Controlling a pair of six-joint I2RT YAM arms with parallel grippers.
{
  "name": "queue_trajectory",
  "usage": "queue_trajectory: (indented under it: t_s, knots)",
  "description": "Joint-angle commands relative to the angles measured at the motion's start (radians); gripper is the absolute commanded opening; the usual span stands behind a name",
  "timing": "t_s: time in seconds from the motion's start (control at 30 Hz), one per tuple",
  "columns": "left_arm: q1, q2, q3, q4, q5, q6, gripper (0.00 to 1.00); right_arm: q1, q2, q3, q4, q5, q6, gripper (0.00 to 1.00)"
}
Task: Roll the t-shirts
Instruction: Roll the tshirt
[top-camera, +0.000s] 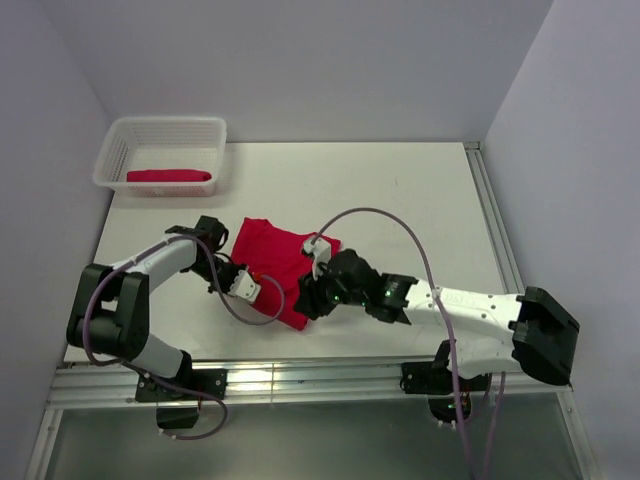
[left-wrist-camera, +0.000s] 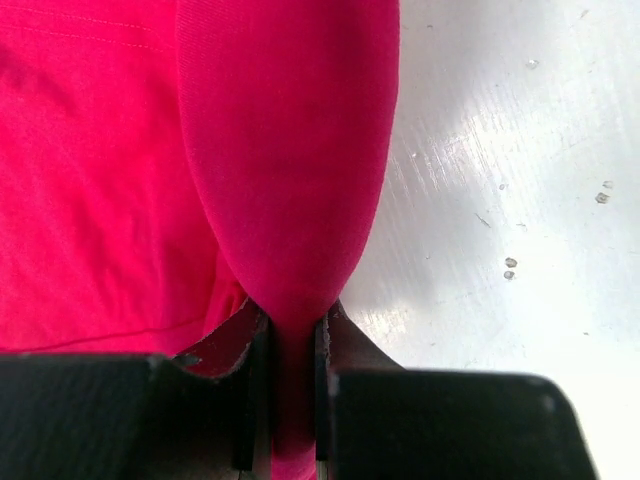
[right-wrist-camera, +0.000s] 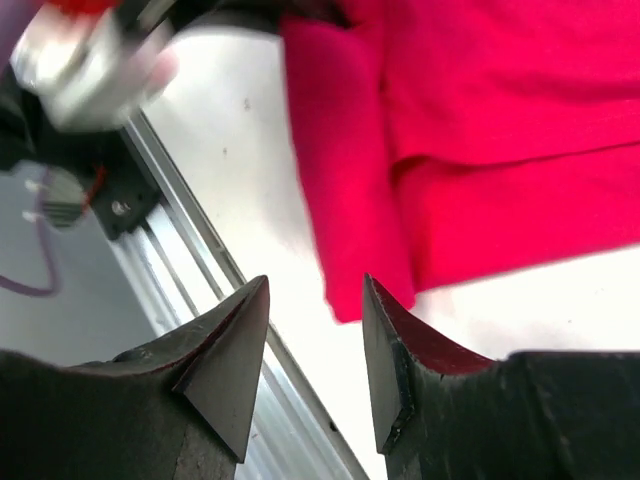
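A: Centrally, showing the spread t-shirt (top-camera: 275, 262) lying on the counter (top-camera: 400, 200), toward its near edge, between the two arms.
B: And showing the rolled t-shirt (top-camera: 170, 177) where?
A: Lying as a tight roll inside the white lattice basket (top-camera: 218, 145), standing at the far left corner of the counter, well apart from the right arm.
B: Gripping what with the left end effector (left-wrist-camera: 290, 335)?
A: Pinching a raised fold of the spread t-shirt, with jaws standing narrow and red cloth bulging out beyond the fingertips (left-wrist-camera: 322, 380).
B: And holding anything in the right end effector (right-wrist-camera: 315, 290)?
A: Holding nothing; hovering with jaws parted over the folded near edge of the same spread t-shirt, close beside the metal rail (right-wrist-camera: 200, 250) edging the counter.
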Motion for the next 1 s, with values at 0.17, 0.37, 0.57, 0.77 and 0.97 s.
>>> queue_trajectory:
  t_s: [0.17,0.37,0.57,0.77,0.97]
  knots:
    - [-0.004,0.196,0.191,-0.236,0.0,0.013,0.0,0.282,-0.088,-0.084,0.192,0.524,-0.14,0.49]
    - [-0.008,0.354,0.34,-0.373,-0.038,0.006,0.0,0.46,0.045,0.023,0.191,0.72,-0.239,0.49]
    - [-0.011,0.503,0.476,-0.518,-0.073,-0.01,0.0,0.516,0.281,0.255,0.042,0.846,-0.36,0.53]
    - [-0.039,0.59,0.532,-0.534,-0.145,-0.071,0.0,0.524,0.423,0.391,-0.049,0.891,-0.474,0.61]
    - [-0.051,0.658,0.559,-0.535,-0.176,-0.109,0.0,0.524,0.539,0.465,-0.113,0.911,-0.543,0.66]
